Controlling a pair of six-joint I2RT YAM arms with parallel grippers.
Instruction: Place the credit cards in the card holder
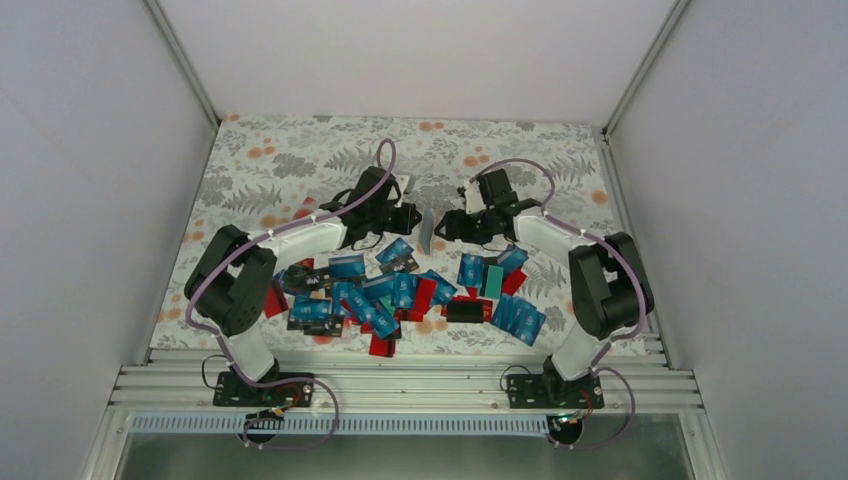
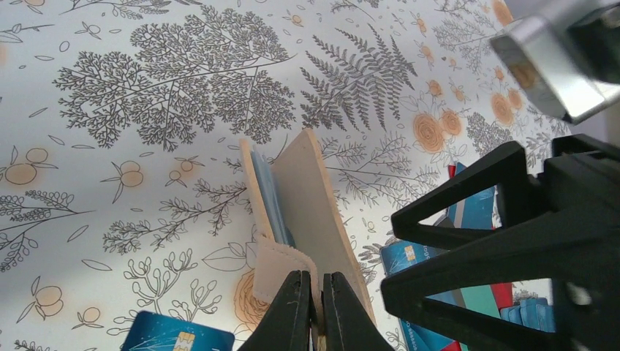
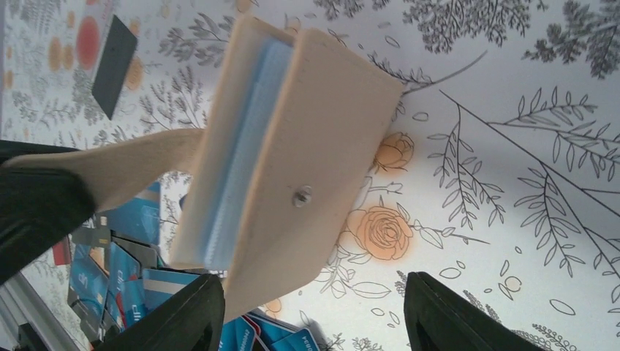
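Pinched shut, the fingers of the left hand grip the soft tan flap of the card holder, which hangs above the flowered desk with its open mouth turned up and away, pale blue plastic sleeves showing between its two walls. From above, the holder stands on edge between the two hands, just beyond the heap of credit cards spread across the near half of the desk. The right hand has its fingers wide apart around the holder's lower end, gripping nothing; whether either finger touches it I cannot tell. Seen from that wrist, the holder looks light and fairly stiff in the body, with a small metal snap on its face and a stack of pale blue plastic sleeves filling much of the slot. The flap is the floppy part, so held only there the holder will probably swing or twist when a card is pushed in; a steadier hold would be across the two flat faces near the closed end. The cards look thin, rigid and slick, and they lie flat and overlapping, so a pinch from above is likely to slip. Taking one by a raised or overhanging edge seems the safer bet. With the sleeves thin and close together, a card will likely need careful lining up with the gap.
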